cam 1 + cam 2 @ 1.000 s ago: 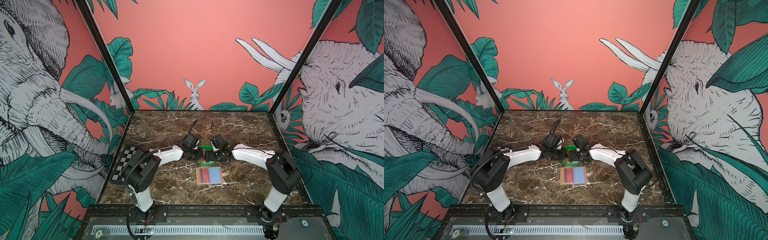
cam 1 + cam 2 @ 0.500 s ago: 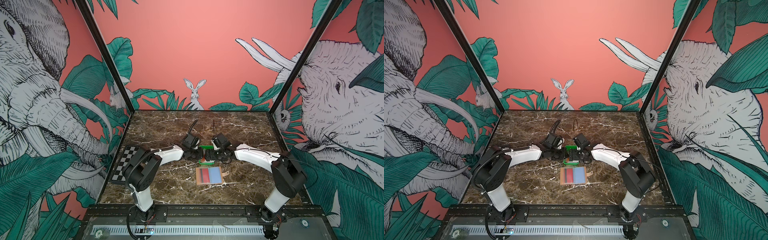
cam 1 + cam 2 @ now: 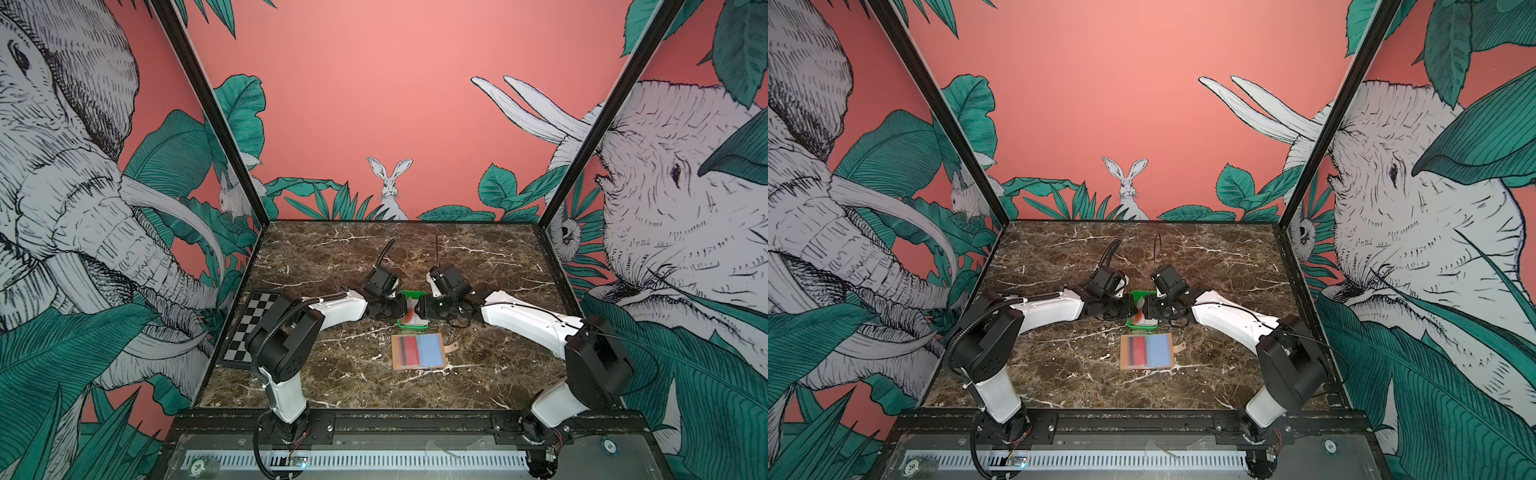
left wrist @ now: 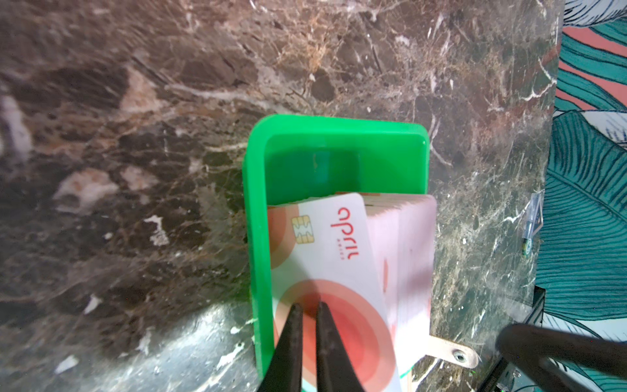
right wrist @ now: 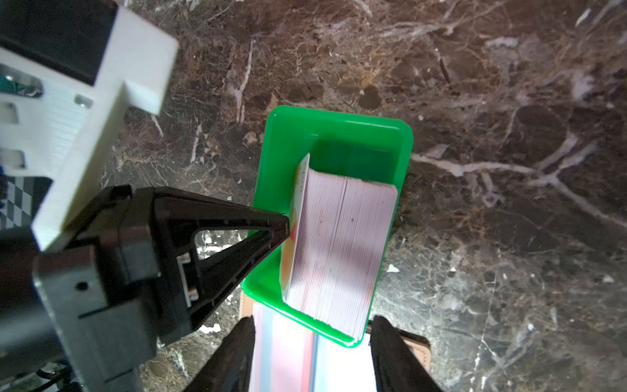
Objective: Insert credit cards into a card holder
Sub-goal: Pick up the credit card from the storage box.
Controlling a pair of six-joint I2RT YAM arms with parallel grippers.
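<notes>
Right, so the green tray [image 5: 403, 142] sits mid-way across the table [image 3: 332, 257] w/ a thick stack of cards [image 5: 339, 244] standing on edge in its near part; the far part is bare. The card holder [image 3: 419, 352] lies open and flat just near of the tray, w/ a red card [image 3: 409, 351] and a blue card [image 3: 430, 349] in it and its strap [image 3: 451, 345] out to the right.

The left gripper [image 5: 286, 220] reaches in from the left, jaws pressed together, tip against the face of the front card [image 4: 336, 244], the white one w/ the red-orange circle. That card sits skewed vs. the rest, one end poking past the stack. The right gripper [image 5: 312, 319] reaches in from the right, jaws spread either side of the stack's near end, pinching nothing we can see.

Risks, as we judge them:
- The tip has only a slick plastic face to push on, so it may skid and let the card flap back.
- If the right jaws close where the cards lie tight together, they prob. catch several, not one.
- The tray looks light, so a sideways shove could slide or tip it and spill the stack.
- Both grippers are v. close together, so a bump is possible.
</notes>
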